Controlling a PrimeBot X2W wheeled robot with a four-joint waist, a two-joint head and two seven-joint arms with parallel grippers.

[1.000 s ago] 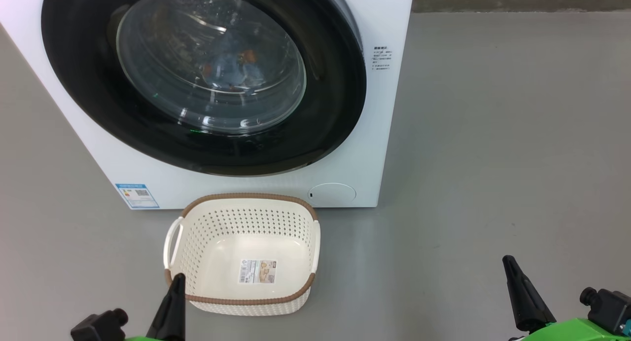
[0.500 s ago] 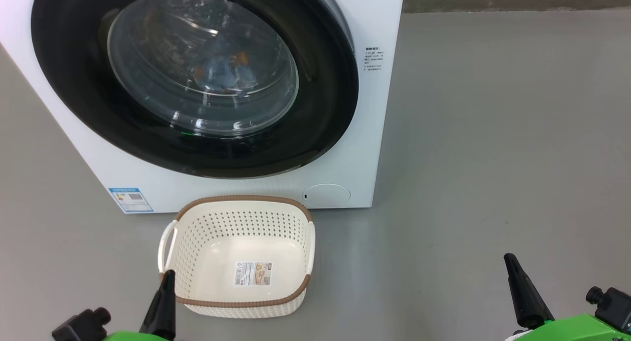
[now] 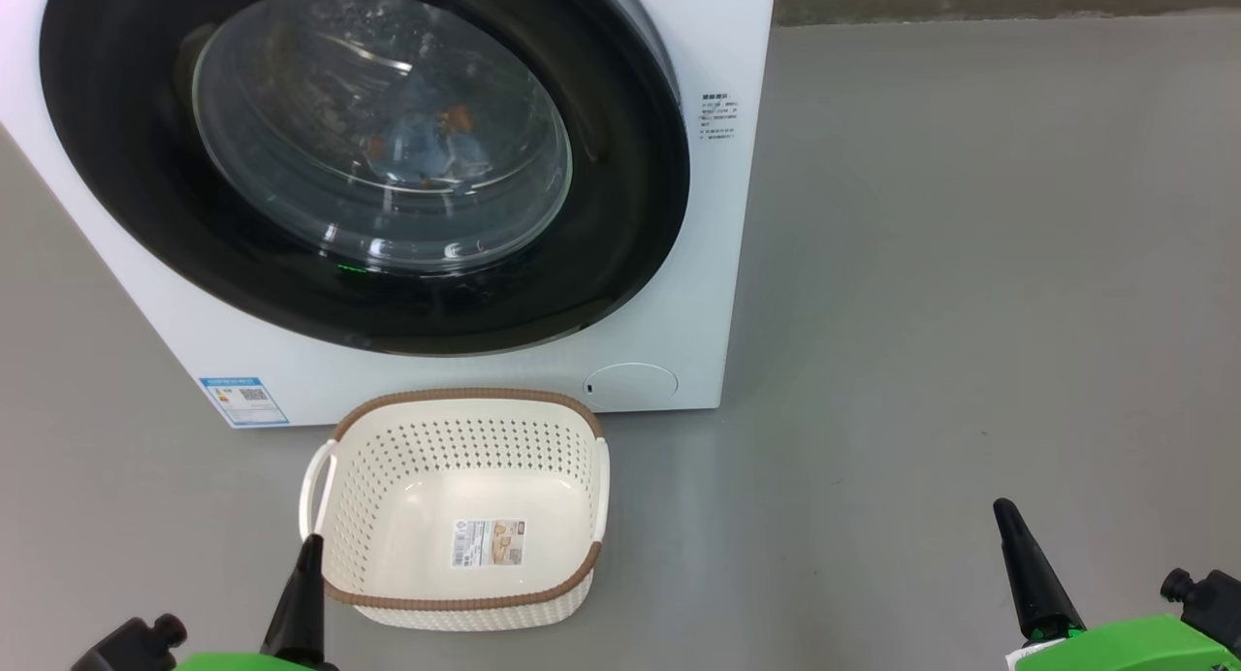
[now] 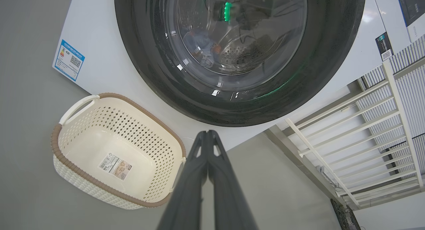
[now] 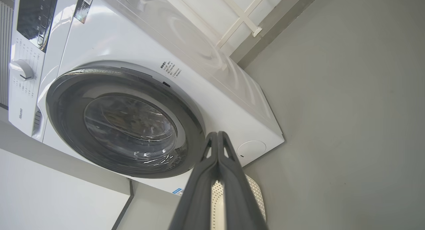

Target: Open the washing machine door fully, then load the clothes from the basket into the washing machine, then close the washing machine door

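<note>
The washing machine door (image 3: 620,215) is closed on the washing machine (image 3: 722,264), and the clothes (image 3: 431,147) (light blue with some orange) lie inside, seen through it. The basket (image 3: 465,397) stands empty before the machine. The left gripper (image 4: 207,133) and the right gripper (image 5: 217,134) both have fingers pressed together, holding nothing.

I am in a laundry corner of a plain, bare indoor room. A white front-loading washing machine (image 3: 717,215) stands straight on a smooth grey floor (image 3: 970,264), with a perforated basket (image 3: 465,398) on the floor near its foot. The machine carries a dial (image 5: 21,70) and a blue energy sticker (image 3: 242,400). A dark skirting strip (image 3: 970,2) lines the far wall, and a white barred railing (image 4: 358,123) stands beyond the machine.
</note>
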